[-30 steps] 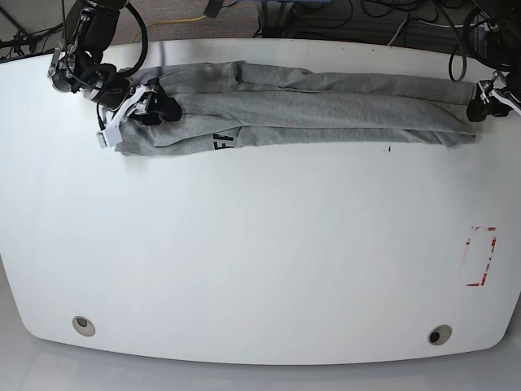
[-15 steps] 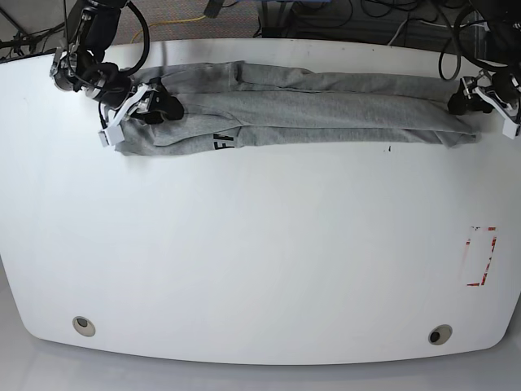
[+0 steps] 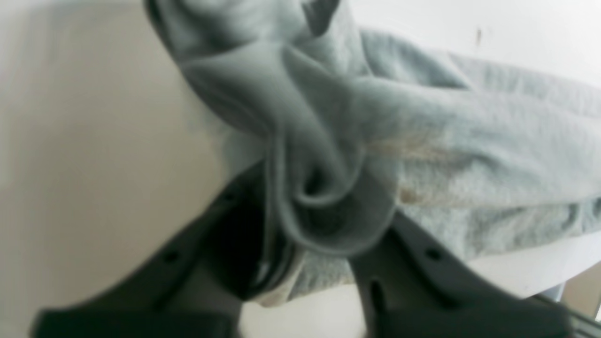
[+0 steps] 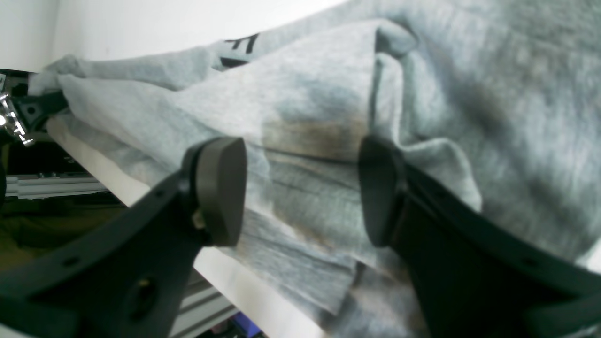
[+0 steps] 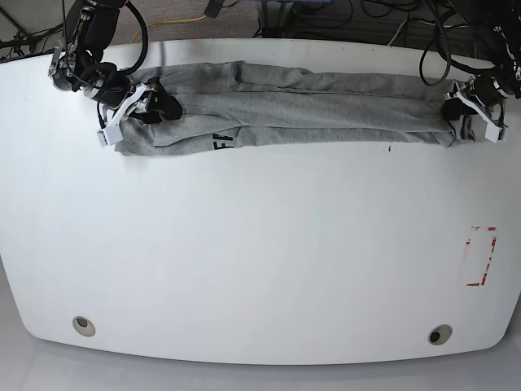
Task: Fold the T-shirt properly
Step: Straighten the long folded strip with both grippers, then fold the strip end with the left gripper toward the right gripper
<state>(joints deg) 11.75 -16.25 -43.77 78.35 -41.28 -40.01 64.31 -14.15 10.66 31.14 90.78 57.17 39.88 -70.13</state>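
The grey T-shirt (image 5: 309,106) lies as a long narrow band across the far side of the white table (image 5: 260,244), with black lettering (image 5: 223,144) showing at its near edge. My left gripper (image 5: 457,114) is at the band's right end. In the left wrist view, a bunched fold of the T-shirt (image 3: 493,141) is pinched inside the left gripper (image 3: 324,220). My right gripper (image 5: 155,106) sits at the band's left end. In the right wrist view, the right gripper (image 4: 300,188) has its pads apart over the T-shirt (image 4: 469,70).
A red dashed marking (image 5: 480,257) is near the table's right edge. Two round holes (image 5: 83,325) (image 5: 440,335) sit near the front edge. Cables (image 5: 366,24) run along the floor behind the table.
My left gripper moved in from the right onto the shirt's right end and closed on it, bunching the cloth there. The right gripper stayed where it was.
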